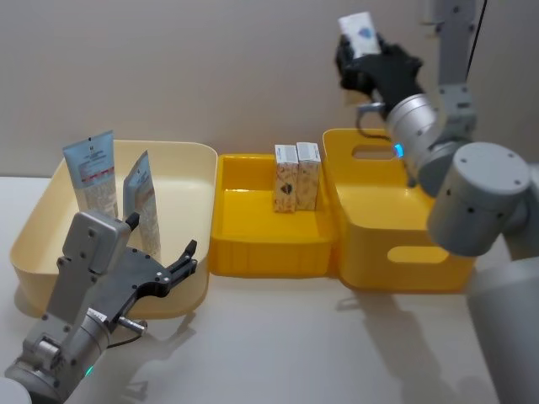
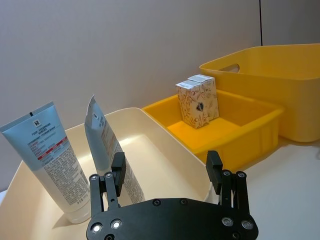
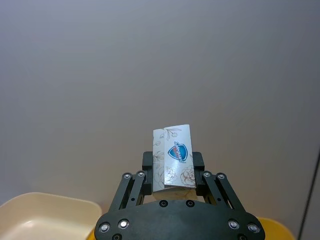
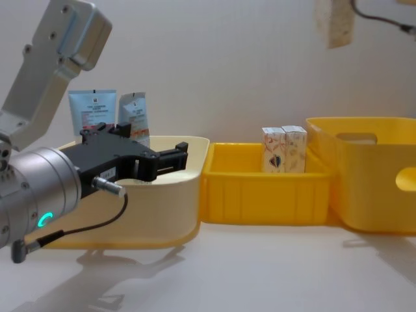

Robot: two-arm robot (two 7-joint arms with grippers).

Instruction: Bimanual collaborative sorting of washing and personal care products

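**tubfan:** Where are you in the sort?

**me:** Mid-carry, I reckon. Biggest stuff first: the deep yellow tub (image 1: 370, 244) sits below my right hand (image 1: 360, 52). The cream tub (image 1: 194, 160) is just past my left hand (image 2: 166, 165). The shallow yellow tray (image 1: 253, 244) is wedged between the two tubs on the table (image 1: 278, 353). A blue tube (image 2: 45, 155) and a second tube (image 2: 102, 145) stand in the cream tub, just beyond the left fingertips. That hand is spread apart with nothing in it. A pair of cartons (image 1: 296, 177) stands upright in the tray, touching side by side. The right hand is clamped on a third carton (image 3: 173, 150), up high in front of the wall.

**tubfan:** Next move?

**me:** My guess is it goes down into the deep yellow tub.

**tubfan:** Anything you can't see?

**me:** The near part of the deep tub's floor is hidden by its own wall. The chest view cuts off the top of the held carton. The tube print is too small to read.
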